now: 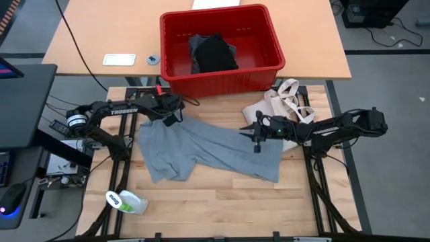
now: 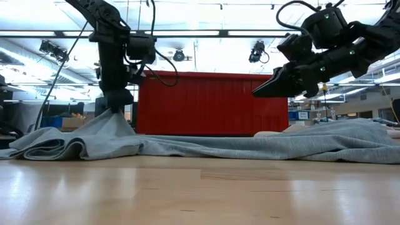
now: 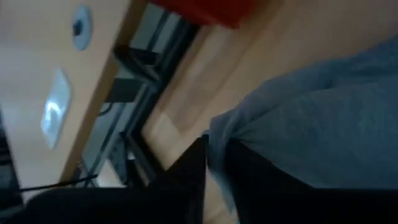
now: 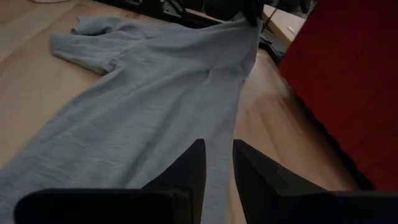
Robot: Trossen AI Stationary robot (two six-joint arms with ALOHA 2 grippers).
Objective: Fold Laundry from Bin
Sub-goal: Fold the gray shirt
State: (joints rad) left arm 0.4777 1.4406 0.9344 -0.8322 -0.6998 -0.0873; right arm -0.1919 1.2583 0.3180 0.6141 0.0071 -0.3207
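A light grey T-shirt (image 1: pixel 201 151) lies spread across the wooden table between my two arms, its left part bunched in folds (image 2: pixel 56 147). My left gripper (image 1: pixel 171 115) is a little above the table at the shirt's far left corner, just in front of the red bin (image 1: pixel 269 67), and is opening on the cloth. My right gripper (image 1: pixel 256 141) hovers a little above the shirt's right part (image 4: pixel 155 93). Its fingers stand a narrow gap apart with nothing between them. A black garment (image 1: pixel 215 54) lies inside the bin. My left gripper is releasing the T-shirt's far left corner (image 3: pixel 214 140) from between its two fingers, coming from above and slanting down. The cloth rises in a small peak (image 2: pixel 115 115) to the fingers. The rest of the shirt lies on the table. One layer or several, I cannot tell.
A cream tote bag (image 1: pixel 285 101) lies at the far right, beside the bin and behind my right arm. A white and green bottle (image 1: pixel 127 202) lies near the front left corner. Bare wood stretches along the near edge (image 1: pixel 222 208).
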